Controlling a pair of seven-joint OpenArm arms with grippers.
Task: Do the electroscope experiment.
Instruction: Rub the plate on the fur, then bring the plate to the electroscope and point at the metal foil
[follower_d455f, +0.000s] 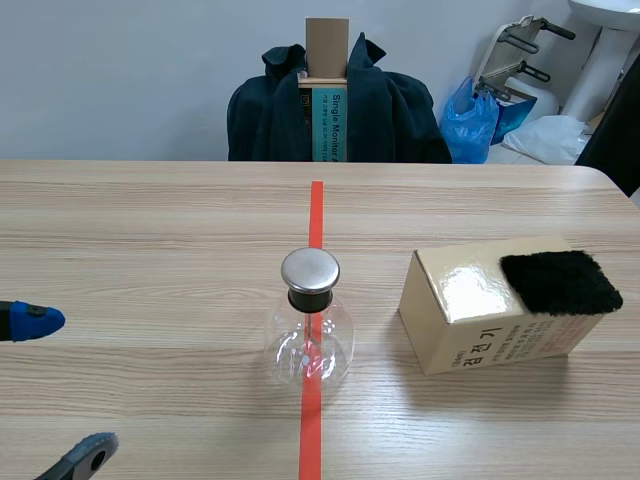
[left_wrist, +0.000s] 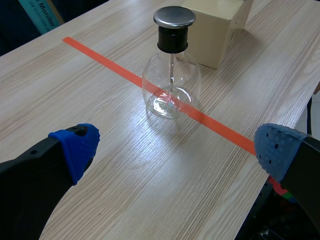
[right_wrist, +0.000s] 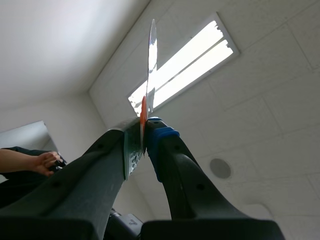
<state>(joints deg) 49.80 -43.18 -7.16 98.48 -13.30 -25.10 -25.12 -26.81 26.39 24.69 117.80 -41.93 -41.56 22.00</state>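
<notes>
A clear glass electroscope flask (follower_d455f: 308, 345) with a round metal cap (follower_d455f: 309, 270) stands on the red tape line at the table's middle. In the left wrist view the flask (left_wrist: 171, 87) is ahead of my left gripper (left_wrist: 177, 150), which is open and empty, low over the wood. In the scene view my left gripper (follower_d455f: 58, 388) shows only its blue fingertips near the left edge. My right gripper (right_wrist: 145, 137) points up at the ceiling, shut on a thin flat strip (right_wrist: 151, 65) seen edge-on. The right arm is outside the scene view.
A tan cardboard box (follower_d455f: 470, 320) lies right of the flask, with a black furry pad (follower_d455f: 558, 282) on top. Behind the table is a chair draped in a dark jacket (follower_d455f: 270, 115). A person's hand (right_wrist: 47, 161) shows beside the right gripper.
</notes>
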